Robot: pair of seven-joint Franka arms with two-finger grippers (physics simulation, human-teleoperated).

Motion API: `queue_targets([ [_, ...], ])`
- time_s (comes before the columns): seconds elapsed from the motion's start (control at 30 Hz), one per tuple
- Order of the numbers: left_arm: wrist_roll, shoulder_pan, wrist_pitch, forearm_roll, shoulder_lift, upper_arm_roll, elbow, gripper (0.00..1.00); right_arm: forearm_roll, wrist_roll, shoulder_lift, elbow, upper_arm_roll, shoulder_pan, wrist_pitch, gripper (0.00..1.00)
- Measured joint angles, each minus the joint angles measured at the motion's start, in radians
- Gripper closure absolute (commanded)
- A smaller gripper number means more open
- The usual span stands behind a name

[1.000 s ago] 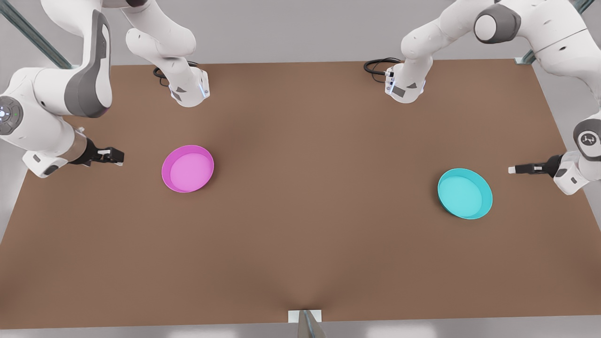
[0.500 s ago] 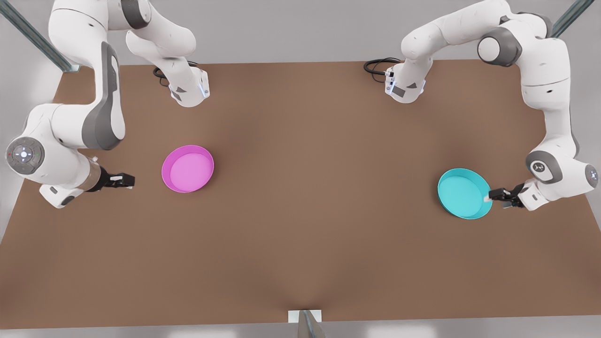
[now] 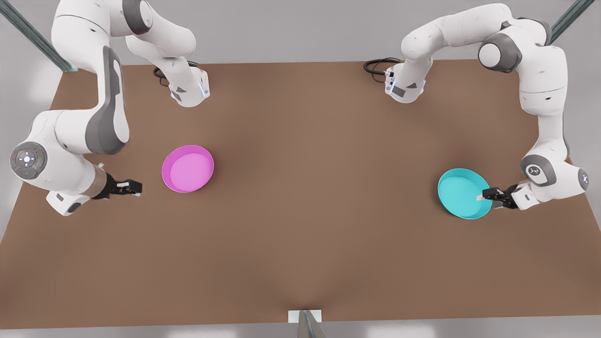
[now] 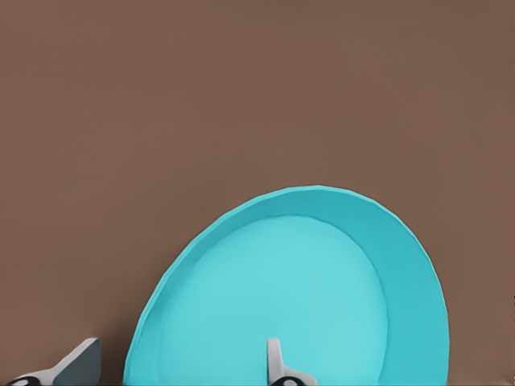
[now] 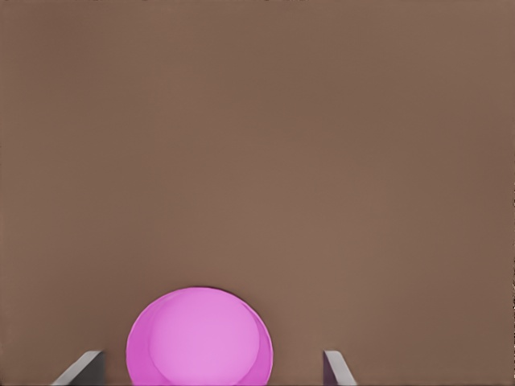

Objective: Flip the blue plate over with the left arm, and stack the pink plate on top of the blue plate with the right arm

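The blue plate lies open side up on the brown table at the front view's right. My left gripper is open at the plate's right rim. In the left wrist view, one finger sits inside the blue plate and the other finger outside its rim. The pink plate lies open side up at the front view's left. My right gripper is open and low over the table, a short way left of it, not touching. In the right wrist view, the pink plate lies ahead of the open right gripper.
The two arm bases stand at the back of the table, each with a black cable beside it. A small white bracket sits at the front edge. Bare brown surface spans between the plates.
The left gripper came down and in from the right of the blue plate to straddle its rim. The right gripper dropped lower and moved toward the pink plate.
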Motion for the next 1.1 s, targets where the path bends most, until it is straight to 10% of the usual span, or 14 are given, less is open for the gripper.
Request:
queue_targets([
  [0.27,-0.022,0.0,-0.02,0.001,0.008,0.012,0.001,0.0,0.071,0.003,-0.049,-0.14,0.007,-0.018,-0.039,0.0],
  [0.43,-0.04,0.0,-0.023,0.007,0.017,0.018,0.005,0.49,0.128,0.027,-0.118,-0.499,0.01,0.058,0.118,0.0],
  [0.77,-0.065,-0.003,-0.025,0.011,0.038,0.036,0.012,0.51,0.145,0.041,-0.319,-0.883,0.006,-0.126,0.516,0.0],
  [0.9,-0.073,-0.013,-0.025,0.014,0.038,0.048,0.012,0.76,0.146,0.03,-0.332,-0.93,0.005,-0.263,0.538,0.0],
  [1.1,-0.083,-0.017,-0.022,0.044,0.032,0.049,0.014,0.79,0.158,0.014,-0.189,-0.954,0.009,-0.186,0.591,0.0],
])
